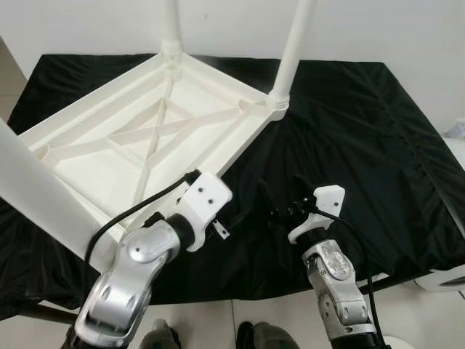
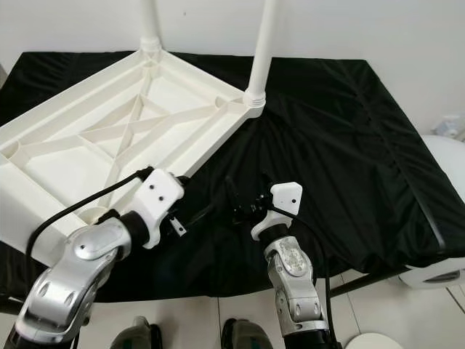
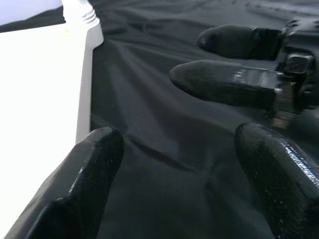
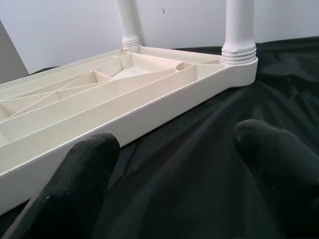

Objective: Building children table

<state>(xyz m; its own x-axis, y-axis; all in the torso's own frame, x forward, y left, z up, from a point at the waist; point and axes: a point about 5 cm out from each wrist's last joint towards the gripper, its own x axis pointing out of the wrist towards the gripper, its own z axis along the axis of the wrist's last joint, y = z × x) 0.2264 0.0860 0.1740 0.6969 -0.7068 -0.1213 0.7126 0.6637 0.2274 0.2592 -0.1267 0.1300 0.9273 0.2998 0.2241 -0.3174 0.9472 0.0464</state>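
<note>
- The white plastic children's table top [image 1: 145, 123] lies upside down on the black cloth-covered work surface [image 1: 363, 131], its ribbed underside with an X-shaped brace facing up.
- 3 white round plastic legs stand in its corner sockets: 1 at the far corner [image 1: 171, 25], 1 at the corner on my right [image 1: 290, 51], and 1 close to my head on my left [image 1: 36, 196], large and blurred.
- My left gripper [image 3: 174, 164] hovers over the black cloth just beside the near edge of the table top, its 2 black fingers spread apart and holding nothing.
- My right gripper [image 4: 174, 169] sits a little to the right of it, also over the cloth, fingers parted and empty, pointing toward the table top's long side wall.
- In the left wrist view, the right gripper's black fingers [image 3: 224, 82] show just ahead of my left ones, near but apart.
- Below the surface's front edge, pale floor [image 1: 211, 320] and 2 dark feet [image 1: 160, 336] show.
</note>
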